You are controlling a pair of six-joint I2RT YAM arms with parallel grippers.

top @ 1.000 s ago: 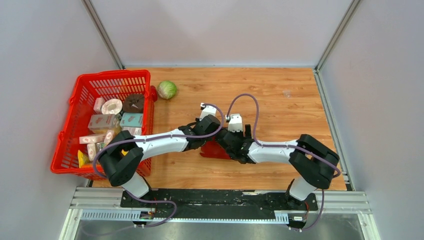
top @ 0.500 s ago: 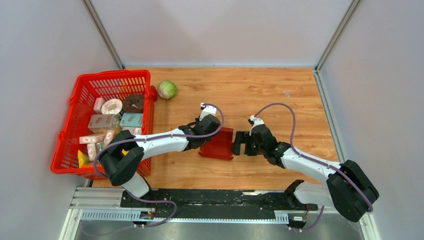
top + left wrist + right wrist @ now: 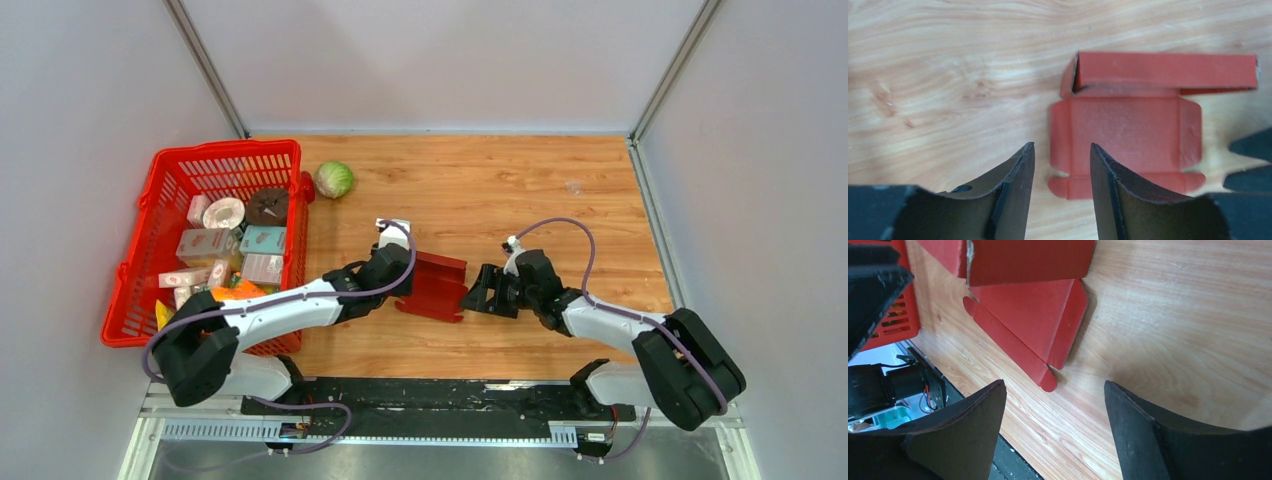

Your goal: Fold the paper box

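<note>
Paper box [image 3: 435, 285] sits mid-table [image 3: 560, 190], one flap standing along its far edge. Left gripper [image 3: 398, 288] just left of it, right gripper [image 3: 478, 292] just right. Basket [image 3: 225, 147] at the left edge, cartons [image 3: 205, 244] inside; cabbage [image 3: 334, 180] beside its far right corner.

I see the paper box [image 3: 433, 287] just below the middle of the overhead frame: dark red thin cardboard, only partly folded. Its base panel lies flat, one long wall stands up along the upper edge, and the short side flaps and notched lower strip lie flat.
</note>
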